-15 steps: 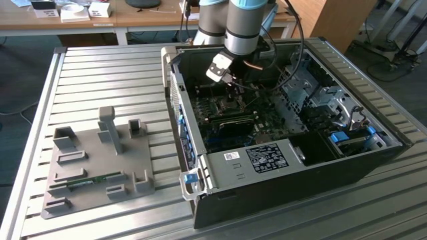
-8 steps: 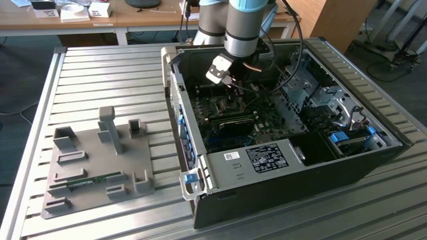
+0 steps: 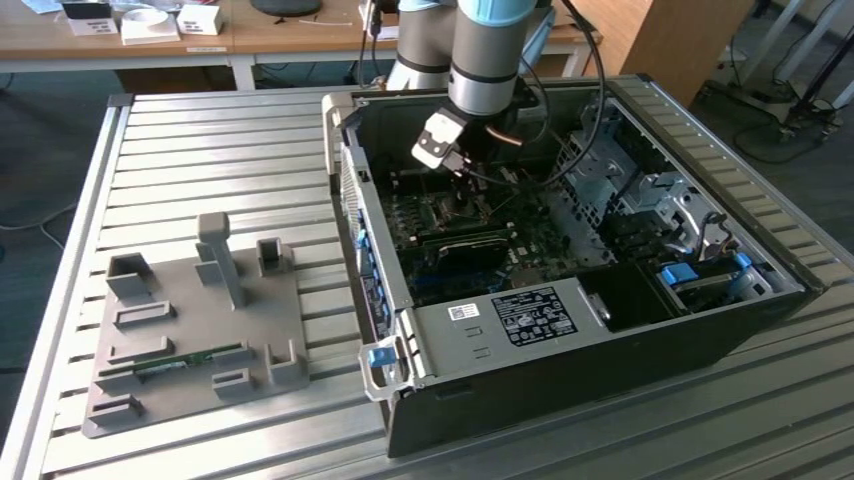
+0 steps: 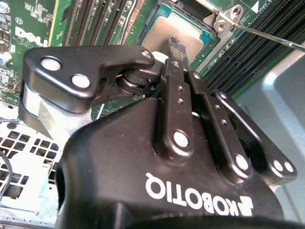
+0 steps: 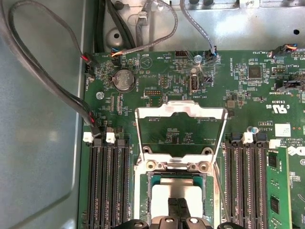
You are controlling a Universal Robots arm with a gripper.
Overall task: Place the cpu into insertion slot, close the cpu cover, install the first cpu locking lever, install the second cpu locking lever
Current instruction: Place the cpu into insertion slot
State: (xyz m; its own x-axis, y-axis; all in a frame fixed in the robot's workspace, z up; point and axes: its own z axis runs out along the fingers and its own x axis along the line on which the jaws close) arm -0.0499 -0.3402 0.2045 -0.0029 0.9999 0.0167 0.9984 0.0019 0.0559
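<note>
The cpu (image 5: pixel 162 200) (image 4: pixel 167 31) lies flat in the insertion slot (image 5: pixel 143 191), its silvery-grey top showing. Over the middle of the chip is my gripper (image 5: pixel 178 205) (image 4: pixel 177 46), shut, its two fingers pressed together with nothing visible between them. I cannot tell whether the tips touch the chip. The cpu cover (image 5: pixel 181 109) stands swung up and open at the slot's hinge side, with the green board visible through its window. A thin wire locking lever (image 4: pixel 267 36) (image 5: pixel 217 176) runs beside the slot, unlatched. In the exterior view the gripper (image 3: pixel 467 190) reaches down into the computer case (image 3: pixel 561 300).
Long black memory slots (image 5: pixel 107 186) (image 5: pixel 248 181) flank the socket. A green card (image 5: pixel 279 186) stands in one of them. Grey cables (image 5: pixel 47 81) loop along the case wall. A grey fixture plate (image 3: pixel 200 330) lies on the slatted table at the exterior view's left.
</note>
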